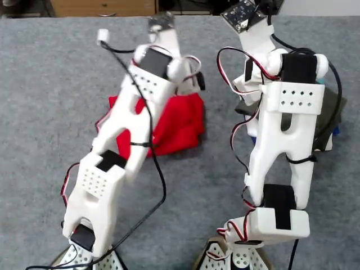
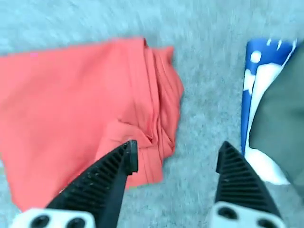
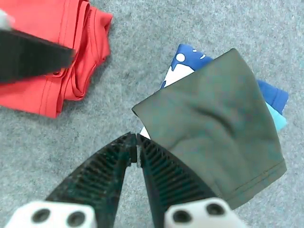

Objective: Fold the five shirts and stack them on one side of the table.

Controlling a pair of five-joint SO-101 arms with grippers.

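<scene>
A folded red shirt [image 2: 71, 109] lies on the grey carpet, mid-table [image 1: 180, 126]. My left gripper [image 2: 176, 159] hangs open above the shirt's bunched edge, one finger [image 2: 111, 173] over the red cloth, the other over bare carpet. To the right is a stack of shirts: a dark olive shirt [image 3: 218, 128] on top, a blue and white patterned shirt [image 3: 183, 57] and a light blue one [image 3: 279, 121] peeking out beneath. My right gripper [image 3: 137, 140] is shut with nothing in it, near the stack's corner that faces the red shirt [image 3: 42, 80].
Grey carpet [image 1: 50, 84] covers the table, with open room left of the red shirt. The right arm [image 1: 287, 129] hides much of the stack [image 1: 333, 112] from above. The left gripper's black finger [image 3: 33, 59] shows over the red shirt.
</scene>
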